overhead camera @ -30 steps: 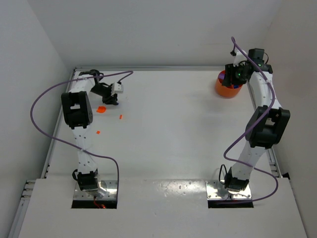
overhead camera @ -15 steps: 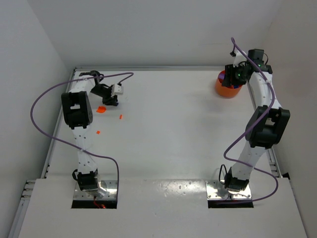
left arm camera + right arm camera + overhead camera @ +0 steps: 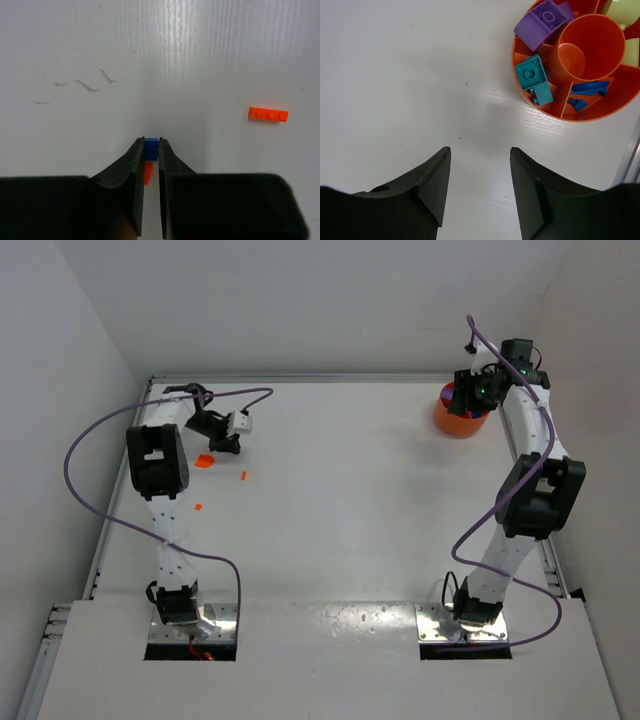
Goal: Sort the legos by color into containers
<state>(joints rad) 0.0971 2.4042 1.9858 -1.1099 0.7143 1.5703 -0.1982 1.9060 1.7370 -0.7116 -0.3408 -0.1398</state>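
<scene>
In the left wrist view my left gripper [image 3: 151, 142] is shut on a small blue lego [image 3: 151, 148], which sits right at the fingertips just above the white table. An orange-red scrap [image 3: 148, 172] shows between the jaws behind it. A flat orange-red lego [image 3: 268, 115] lies apart to the right. From above, the left gripper [image 3: 222, 440] is at the far left, with orange-red legos [image 3: 204, 461] beside it. My right gripper [image 3: 480, 150] stands open and empty, just left of the orange container [image 3: 592, 47], which the top view shows at the far right [image 3: 458, 423].
The orange container is divided into compartments holding a purple brick [image 3: 543, 22], a teal brick [image 3: 534, 77], blue bits [image 3: 590, 88] and pale yellow-green pieces [image 3: 626, 10]. Two more orange-red legos [image 3: 243, 476] [image 3: 197, 507] lie near the left arm. A metal rail [image 3: 555, 560] edges the table.
The left gripper's jaws have closed onto the blue lego. The left wrist has shifted slightly; the right arm has not moved.
</scene>
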